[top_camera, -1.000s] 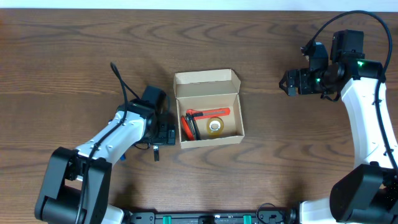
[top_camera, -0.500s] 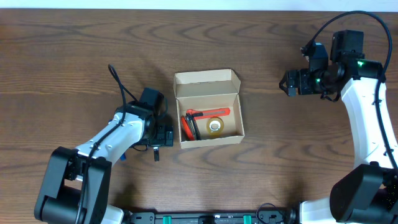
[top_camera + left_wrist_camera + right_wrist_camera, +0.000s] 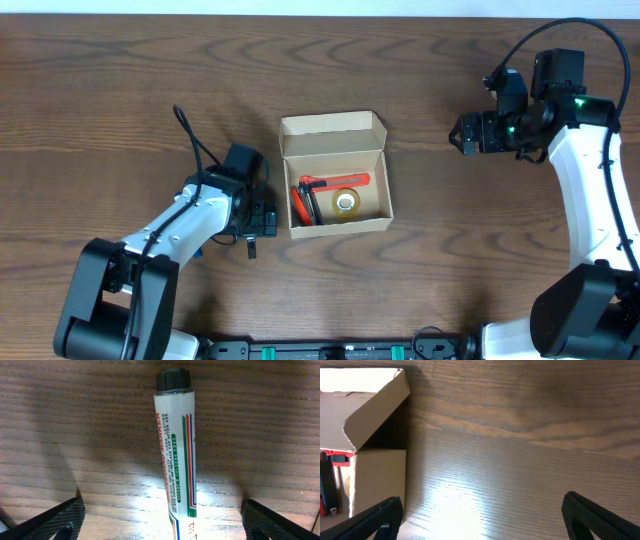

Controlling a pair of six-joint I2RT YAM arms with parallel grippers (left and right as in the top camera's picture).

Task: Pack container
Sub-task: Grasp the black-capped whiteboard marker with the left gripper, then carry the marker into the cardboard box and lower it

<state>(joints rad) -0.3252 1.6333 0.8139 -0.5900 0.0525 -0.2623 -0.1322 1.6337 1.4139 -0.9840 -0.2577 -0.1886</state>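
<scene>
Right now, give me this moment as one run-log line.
left gripper open, straddling white black-capped marker | right gripper open, empty | tan cardboard box lid open, red tool, tape roll inside

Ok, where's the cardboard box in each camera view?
Overhead: cardboard box at the centre of the picture, lid open.
Left wrist: only a sliver of the box at the lower right edge, beside a marker.
Right wrist: the box at the left edge, flap raised.
Shared landmark: the red tool inside the box, in overhead and right wrist.
</scene>
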